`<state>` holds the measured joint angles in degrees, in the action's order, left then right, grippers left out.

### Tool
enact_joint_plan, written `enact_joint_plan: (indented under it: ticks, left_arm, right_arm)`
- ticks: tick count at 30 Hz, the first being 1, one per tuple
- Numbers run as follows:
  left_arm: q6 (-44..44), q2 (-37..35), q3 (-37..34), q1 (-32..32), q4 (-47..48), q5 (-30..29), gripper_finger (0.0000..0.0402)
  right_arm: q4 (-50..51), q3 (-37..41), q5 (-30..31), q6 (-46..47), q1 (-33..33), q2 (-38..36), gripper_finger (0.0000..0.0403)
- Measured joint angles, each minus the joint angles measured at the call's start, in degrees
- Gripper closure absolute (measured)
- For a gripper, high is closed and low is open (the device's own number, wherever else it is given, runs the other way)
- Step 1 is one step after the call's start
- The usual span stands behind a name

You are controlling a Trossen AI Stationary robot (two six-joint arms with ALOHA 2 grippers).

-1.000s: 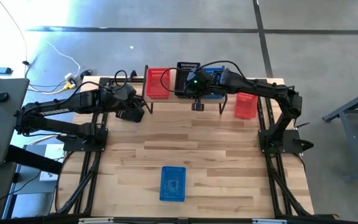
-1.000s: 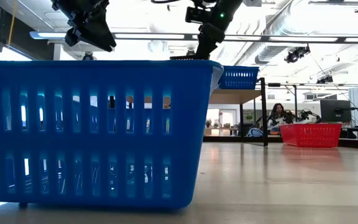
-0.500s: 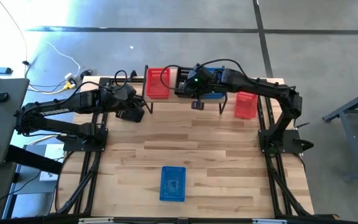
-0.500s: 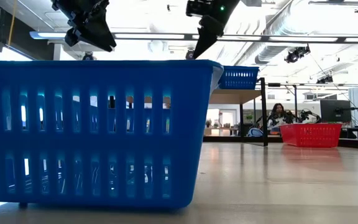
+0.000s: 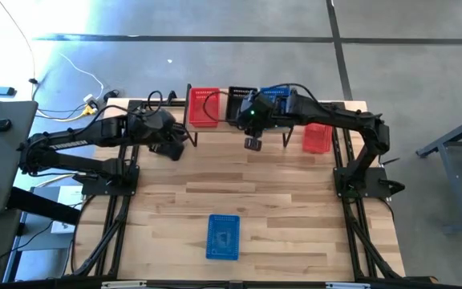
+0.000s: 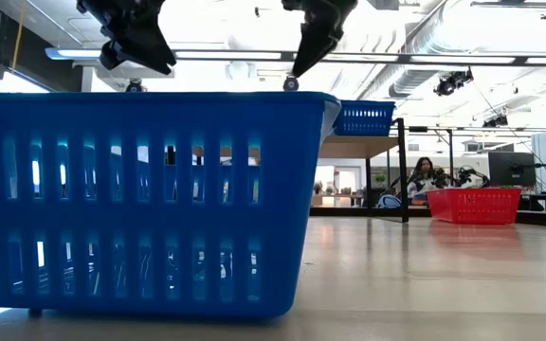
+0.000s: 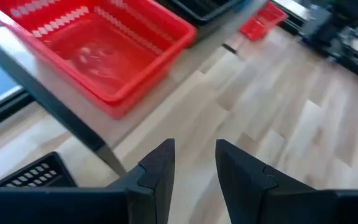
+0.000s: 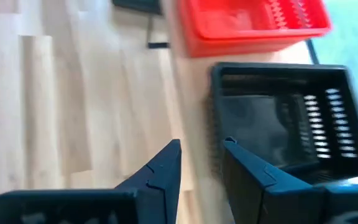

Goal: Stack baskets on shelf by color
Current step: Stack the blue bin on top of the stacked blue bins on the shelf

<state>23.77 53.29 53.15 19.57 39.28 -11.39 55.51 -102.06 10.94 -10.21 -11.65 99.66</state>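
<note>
Right pincer [image 5: 252, 143] released, empty, at shelf's [image 5: 247, 128] front edge beside black basket [image 5: 241, 102]; left pincer [image 7: 192, 163] parted, empty.

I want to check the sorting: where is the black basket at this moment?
In the high view the black basket sits on the shelf, between the red basket and the blue basket.

No legible text, label, brand, number or sign appears in any of my views. The baskets carry no readable marking.
</note>
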Motion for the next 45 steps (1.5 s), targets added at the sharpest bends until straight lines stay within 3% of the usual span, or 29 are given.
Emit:
enact_joint_plan:
  ticks: [10,21,30,45]
  left_arm:
    - [-2.1,-2.7,0.0,-0.3,0.8,3.6,0.0296]
    - [-4.2,-2.9,0.0,-1.4,4.9,5.6,0.0296]
    - [-3.2,-2.9,0.0,-8.0,6.6,5.8,0.0296]
    - [5.0,-2.9,0.0,-20.1,6.9,-0.7,0.0296]
  right_arm:
    - [0.1,0.0,-0.5,15.7,9.1,0.0,0.0304]
    - [0.4,0.0,-1.1,41.2,20.3,0.0,0.0304]
    - [0.4,0.0,-1.3,60.5,26.7,0.0,0.0304]
    - [-2.7,3.5,-0.5,78.0,33.8,0.0,0.0304]
